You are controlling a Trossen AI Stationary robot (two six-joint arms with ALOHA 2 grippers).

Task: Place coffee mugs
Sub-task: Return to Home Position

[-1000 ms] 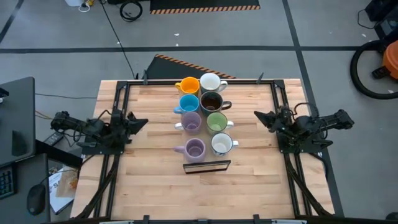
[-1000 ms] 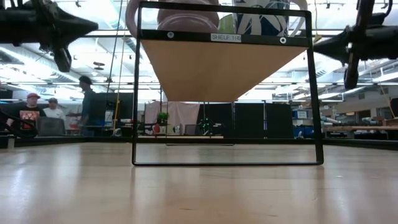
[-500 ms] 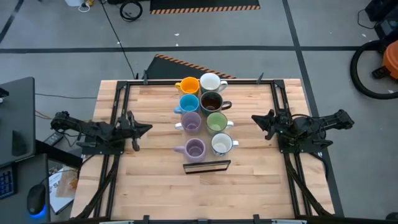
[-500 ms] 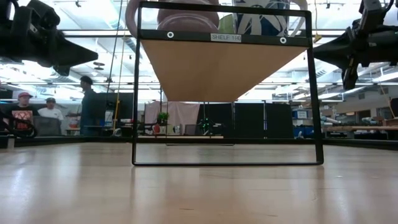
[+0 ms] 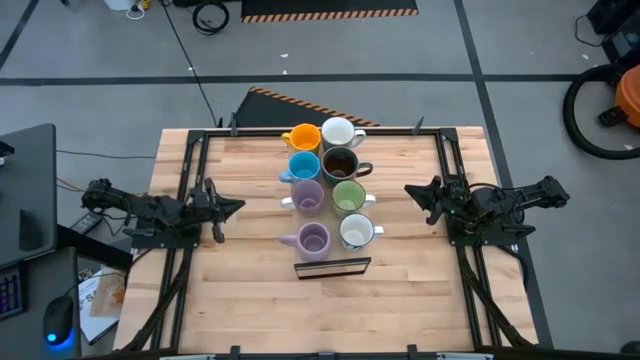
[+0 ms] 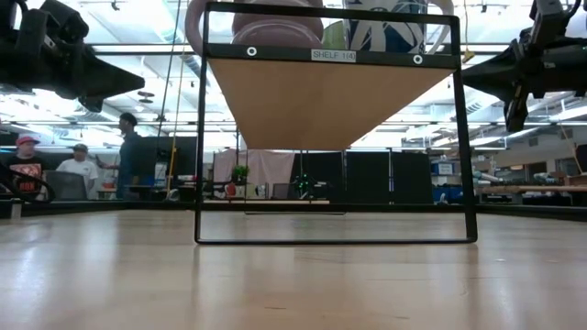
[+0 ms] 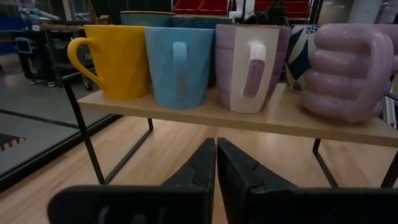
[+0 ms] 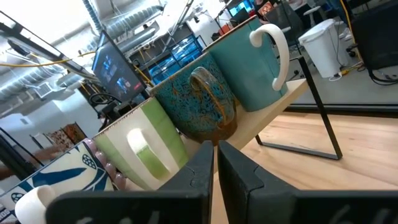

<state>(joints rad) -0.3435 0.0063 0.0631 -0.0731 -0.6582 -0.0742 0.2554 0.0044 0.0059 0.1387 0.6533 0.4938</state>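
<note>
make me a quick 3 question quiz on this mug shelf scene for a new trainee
1. True or false: the left hand and the right hand are both shut and hold nothing.
2. How many mugs stand on the shelf?
3. Which mug stands between the orange mug and a lavender mug?
A. blue mug
B. green mug
C. white mug

Key: 1 true; 2 eight; 3 A.
</note>
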